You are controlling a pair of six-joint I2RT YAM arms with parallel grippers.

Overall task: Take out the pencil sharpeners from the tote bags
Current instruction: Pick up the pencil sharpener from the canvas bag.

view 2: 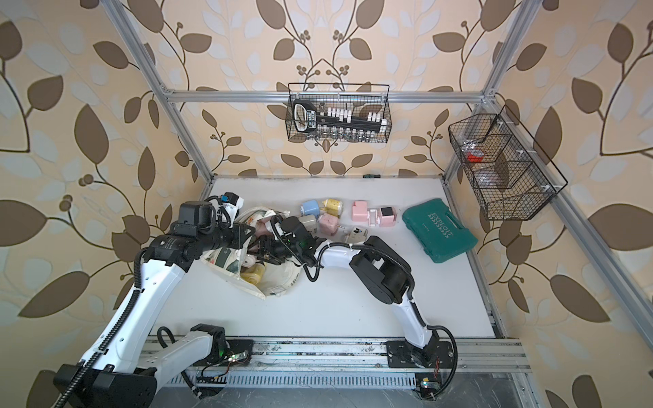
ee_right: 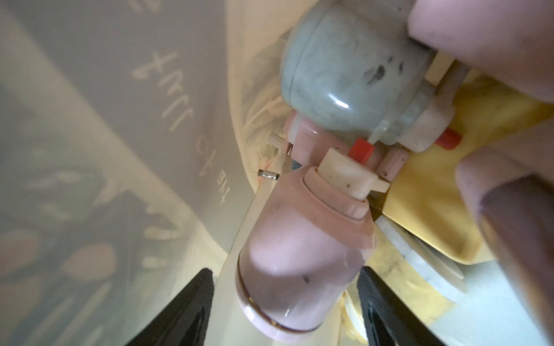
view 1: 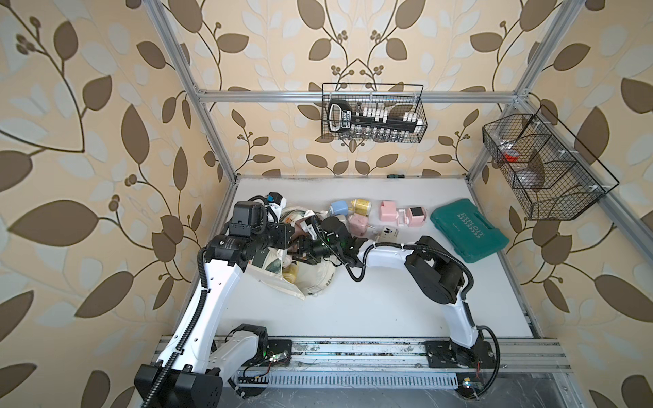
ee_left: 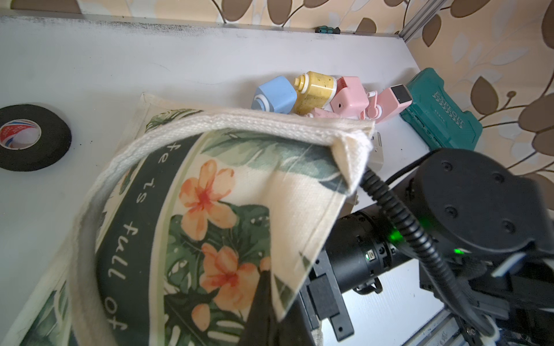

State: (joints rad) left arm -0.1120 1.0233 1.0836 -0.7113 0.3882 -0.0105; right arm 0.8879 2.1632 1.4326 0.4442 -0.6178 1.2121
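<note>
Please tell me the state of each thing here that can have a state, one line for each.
tote bag: edge lifted, mouth open
left gripper: shut on tote bag
right gripper: inside the bag, jaws either side of pink sharpener
teal case: closed, flat on table
tape roll: lying flat

The tote bag is cream with dark green leaves and orange-pink flowers. On the white worktop lie a blue sharpener, a yellow sharpener and pink sharpeners. The case is teal. The wire baskets are black.
</note>
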